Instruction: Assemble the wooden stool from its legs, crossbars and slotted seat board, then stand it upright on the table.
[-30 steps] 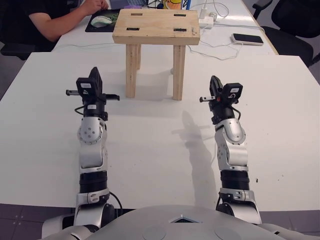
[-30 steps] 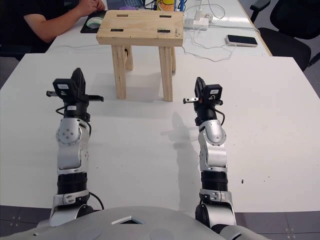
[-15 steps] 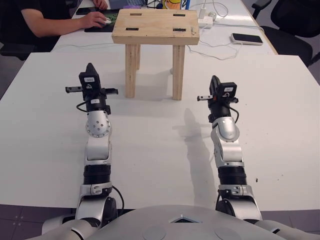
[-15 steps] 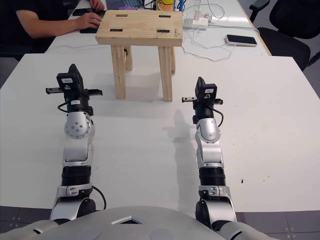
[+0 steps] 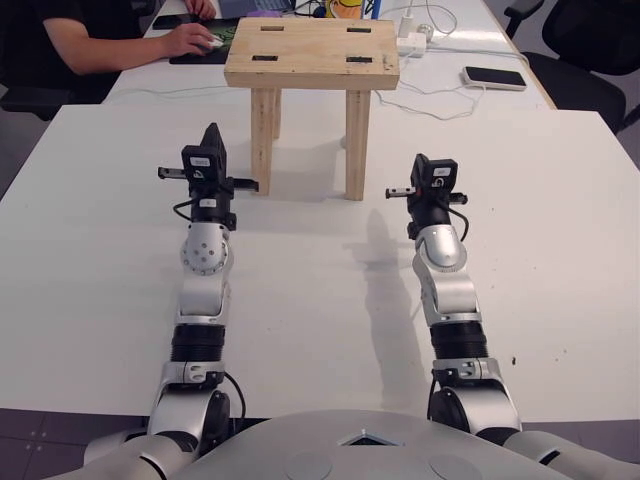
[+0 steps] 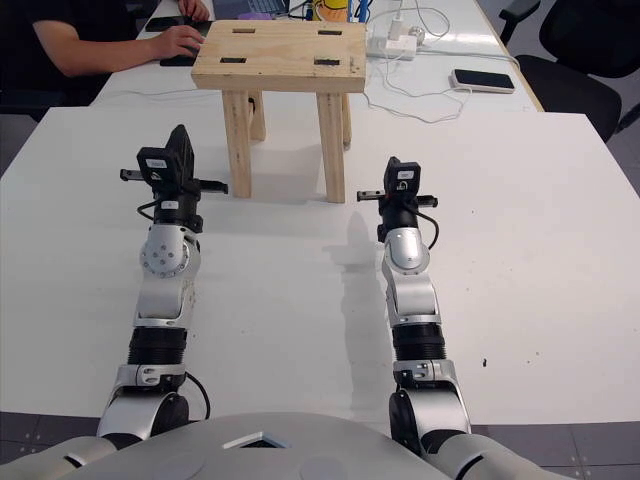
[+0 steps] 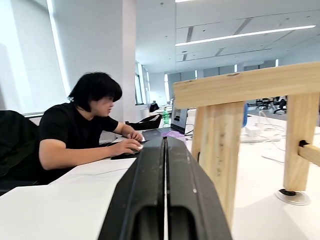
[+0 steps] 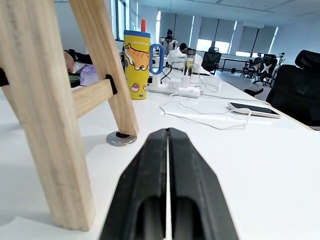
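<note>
Assembled and upright, the pale wooden stool (image 5: 312, 55) stands on the white table (image 5: 300, 300), at its far middle, close to the far edge. The rectangular seat board (image 6: 280, 50) lies level on top, its long side running left to right, with four dark slots (image 5: 266, 59) near its corners. The two near legs (image 5: 357, 145), square in section, rest flat on the tabletop. The far legs (image 6: 258, 112) show partly behind them. A crossbar (image 8: 92, 95) joins a near leg to a far leg partway up on the right side, and a second crossbar (image 7: 310, 152) shows on the left. The wood is bare and unpainted.
</note>
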Available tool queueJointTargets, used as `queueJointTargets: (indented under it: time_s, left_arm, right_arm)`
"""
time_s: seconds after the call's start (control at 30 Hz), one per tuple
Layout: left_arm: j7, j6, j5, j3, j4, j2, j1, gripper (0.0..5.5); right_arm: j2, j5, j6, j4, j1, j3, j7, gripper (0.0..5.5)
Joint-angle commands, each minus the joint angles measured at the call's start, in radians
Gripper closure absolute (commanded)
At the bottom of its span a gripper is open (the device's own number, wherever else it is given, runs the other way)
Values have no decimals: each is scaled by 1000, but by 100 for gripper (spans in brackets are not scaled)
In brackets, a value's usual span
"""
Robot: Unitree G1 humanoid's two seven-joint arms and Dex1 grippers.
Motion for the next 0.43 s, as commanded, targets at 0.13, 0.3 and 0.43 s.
queueJointTargets:
  time_s: [0.13,0.3,0.43]
  left_arm:
    - [-35,-13,-32,-6,19,4,-11,550]
    - [-43,-1,-41,-10,20,1,-4,550]
    - [-78,33,-55,-23,14,5,5,550]
  right_arm:
    - [-10,15,-19,15,-34,2,17,548]
    - [-8,39,-27,14,-33,12,52,548]
    - [-5,38,-25,13,-32,15,58,548]
